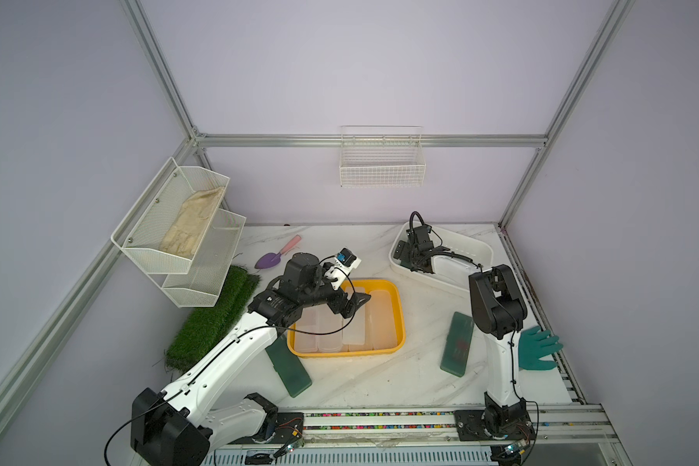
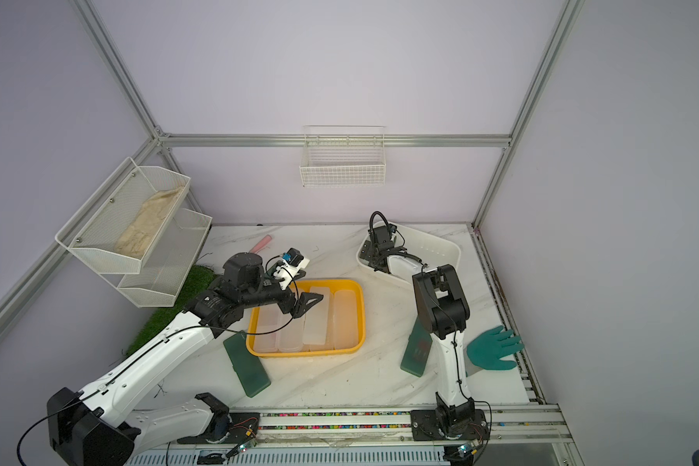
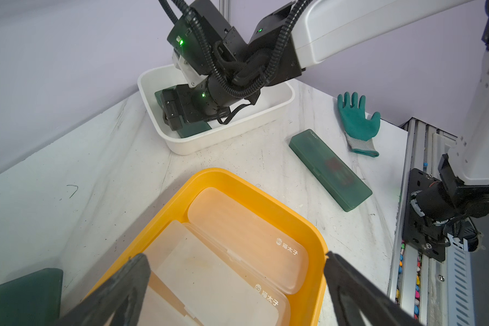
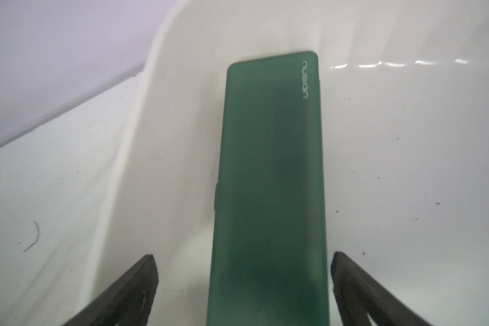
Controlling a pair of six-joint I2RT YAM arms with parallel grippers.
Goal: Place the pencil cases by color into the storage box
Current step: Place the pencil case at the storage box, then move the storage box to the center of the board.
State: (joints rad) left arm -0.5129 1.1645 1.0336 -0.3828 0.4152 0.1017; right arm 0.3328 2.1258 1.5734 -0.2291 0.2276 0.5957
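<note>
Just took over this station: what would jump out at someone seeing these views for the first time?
The bright yellow tray in the middle of the table stands out, holding frosted white cases side by side, the left gripper open above it. At back right, the right gripper hangs open over a dark green case in the white bin. Two more green cases lie on the table.

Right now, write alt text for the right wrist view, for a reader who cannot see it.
A dark green pencil case lies flat in a white storage box, pale logo at its far end. The right gripper is open, a dark finger on each side of the case's near end.
</note>
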